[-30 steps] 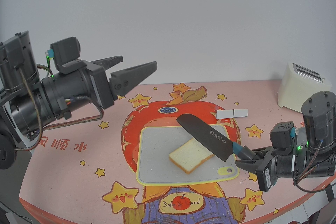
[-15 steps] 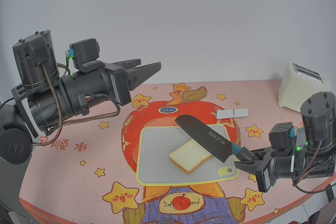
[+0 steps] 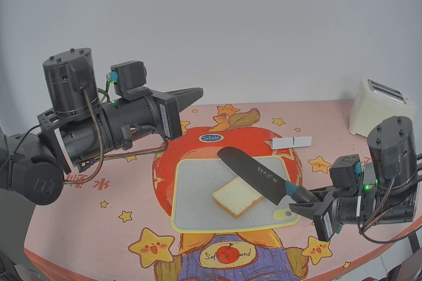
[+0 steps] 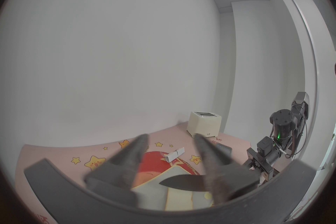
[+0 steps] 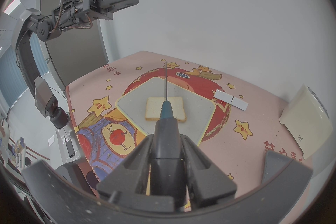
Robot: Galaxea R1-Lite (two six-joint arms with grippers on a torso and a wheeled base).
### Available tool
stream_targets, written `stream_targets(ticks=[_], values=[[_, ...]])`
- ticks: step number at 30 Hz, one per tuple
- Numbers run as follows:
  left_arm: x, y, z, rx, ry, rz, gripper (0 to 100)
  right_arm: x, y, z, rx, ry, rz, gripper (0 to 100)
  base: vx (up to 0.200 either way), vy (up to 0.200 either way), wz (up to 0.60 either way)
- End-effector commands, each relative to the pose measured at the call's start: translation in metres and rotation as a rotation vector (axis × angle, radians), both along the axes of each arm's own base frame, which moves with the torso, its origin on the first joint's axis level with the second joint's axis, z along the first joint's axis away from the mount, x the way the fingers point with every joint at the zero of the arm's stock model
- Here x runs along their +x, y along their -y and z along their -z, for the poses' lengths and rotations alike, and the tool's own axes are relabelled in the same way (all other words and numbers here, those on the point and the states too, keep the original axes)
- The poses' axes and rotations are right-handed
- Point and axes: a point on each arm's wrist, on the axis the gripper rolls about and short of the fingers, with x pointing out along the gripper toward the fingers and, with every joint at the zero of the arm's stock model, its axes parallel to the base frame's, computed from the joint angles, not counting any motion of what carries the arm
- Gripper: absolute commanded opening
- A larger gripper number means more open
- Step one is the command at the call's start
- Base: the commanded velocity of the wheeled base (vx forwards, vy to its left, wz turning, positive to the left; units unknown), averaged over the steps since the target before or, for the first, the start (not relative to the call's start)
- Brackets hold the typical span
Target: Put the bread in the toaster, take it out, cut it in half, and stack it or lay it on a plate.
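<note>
A slice of bread [image 3: 239,197] [image 5: 165,109] lies flat on the grey cutting board [image 3: 198,189] [image 5: 134,102] at the table's middle. My right gripper [image 3: 305,202] [image 5: 167,151] is shut on the handle of a black knife [image 3: 257,174] [image 5: 166,83], whose blade hangs in the air above the bread. My left gripper [image 3: 193,95] [image 4: 171,153] is open and empty, high above the table's left rear, well away from the board. The cream toaster [image 3: 380,108] [image 5: 308,123] [image 4: 204,124] stands at the far right with its slots showing nothing.
A small white folded card [image 3: 291,142] [image 5: 231,99] lies behind the board, toward the toaster. The pink table [image 3: 88,207] has bare room to the left of the board. Its front edge runs close under my right arm.
My left arm has swung in toward the table's middle, its gripper now pointing more to the right. The right gripper with the knife has shifted slightly left over the bread.
</note>
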Motion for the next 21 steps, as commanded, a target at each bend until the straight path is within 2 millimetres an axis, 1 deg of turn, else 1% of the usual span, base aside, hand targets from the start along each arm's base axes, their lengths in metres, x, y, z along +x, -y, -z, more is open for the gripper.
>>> stream_targets(ticks=[1, 3, 6, 9, 15, 17, 21], values=[[0.009, 0.008, 0.015, 0.022, -0.028, 0.000, 0, 0.001, -0.002, 0.004, -0.014, -0.010, -0.002, 0, 0.000, 0.000, 0.00], [0.012, 0.014, 0.023, 0.038, -0.045, 0.008, 0, 0.001, -0.003, 0.005, -0.019, -0.013, -0.004, 0, 0.000, 0.000, 0.00], [0.004, 0.027, 0.032, 0.053, -0.072, 0.052, 0, -0.001, -0.004, 0.005, -0.019, -0.013, -0.016, 0, 0.000, 0.000, 0.00], [0.001, 0.032, 0.036, 0.056, -0.090, 0.069, 0, -0.001, -0.005, 0.006, -0.022, -0.014, -0.014, 0, 0.000, 0.000, 0.00], [0.010, 0.045, 0.049, 0.069, -0.102, 0.070, 0, 0.002, -0.008, 0.013, -0.053, -0.030, -0.009, 0, 0.000, 0.000, 0.00], [0.016, 0.051, 0.054, 0.052, -0.088, 0.066, 0, 0.002, -0.009, 0.014, -0.054, -0.031, -0.011, 0, 0.000, 0.000, 0.00], [0.018, 0.053, 0.061, 0.057, -0.094, 0.070, 0, 0.003, -0.009, 0.014, -0.055, -0.030, -0.010, 0, 0.000, 0.000, 0.00]])
